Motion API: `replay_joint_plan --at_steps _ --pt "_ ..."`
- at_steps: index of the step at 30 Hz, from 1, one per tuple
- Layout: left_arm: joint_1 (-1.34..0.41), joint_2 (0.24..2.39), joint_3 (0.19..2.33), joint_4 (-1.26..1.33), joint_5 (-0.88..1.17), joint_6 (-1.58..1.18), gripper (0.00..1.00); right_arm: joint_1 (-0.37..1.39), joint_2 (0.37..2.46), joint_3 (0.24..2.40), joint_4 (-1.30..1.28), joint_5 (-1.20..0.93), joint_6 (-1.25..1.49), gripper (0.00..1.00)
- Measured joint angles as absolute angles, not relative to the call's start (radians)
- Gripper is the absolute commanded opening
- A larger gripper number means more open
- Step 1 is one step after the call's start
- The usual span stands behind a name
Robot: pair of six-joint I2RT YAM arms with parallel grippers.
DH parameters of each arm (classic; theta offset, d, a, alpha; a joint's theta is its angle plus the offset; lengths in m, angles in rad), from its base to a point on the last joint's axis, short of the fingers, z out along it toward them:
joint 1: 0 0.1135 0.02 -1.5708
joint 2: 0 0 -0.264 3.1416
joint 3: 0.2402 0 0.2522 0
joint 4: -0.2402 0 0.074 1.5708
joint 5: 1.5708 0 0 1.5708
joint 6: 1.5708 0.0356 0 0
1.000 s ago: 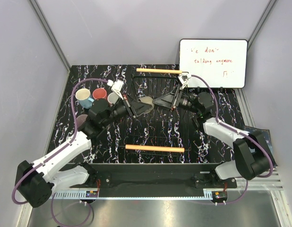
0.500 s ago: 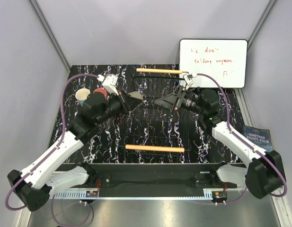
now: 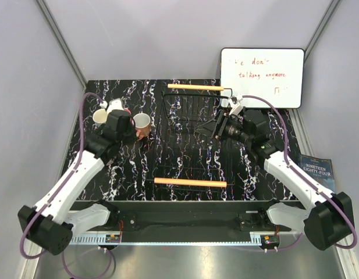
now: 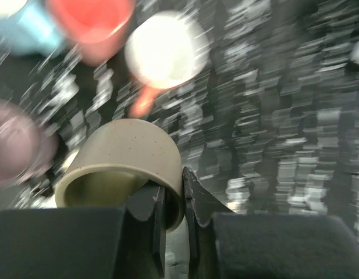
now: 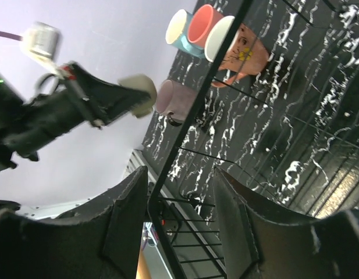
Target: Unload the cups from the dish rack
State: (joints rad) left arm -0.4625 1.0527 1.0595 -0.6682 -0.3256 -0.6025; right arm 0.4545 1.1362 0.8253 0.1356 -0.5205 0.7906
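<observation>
L gripper (image 4: 172, 189) pinches small olive-grey ceramic mug (image 4: 124, 160) by rim. Next, likely: lower beside other cups (image 3: 142, 123), release. R gripper (image 5: 179, 174) spread over black wire rack (image 3: 191, 182).

Matt speckled ceramic cup (image 4: 130, 157); black wire rack (image 3: 191, 136)

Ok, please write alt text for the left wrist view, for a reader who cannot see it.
The left gripper pinches the rim of an olive-grey mug. Beyond it, blurred, are an orange mug, a pink mug, a light blue mug and a mauve mug on the marbled table.
</observation>
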Motion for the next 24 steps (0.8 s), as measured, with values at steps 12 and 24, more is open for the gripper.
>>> replay_joint_plan --at_steps 12,24 --pt "-0.383 1.304 0.993 -0.737 -0.310 -0.629 0.00 0.455 1.140 0.807 0.107 -0.513 0.767 0.56" --pt "-0.307 1.523 1.013 -0.677 -0.212 -0.659 0.00 0.455 1.156 0.784 0.107 -0.514 0.763 0.56"
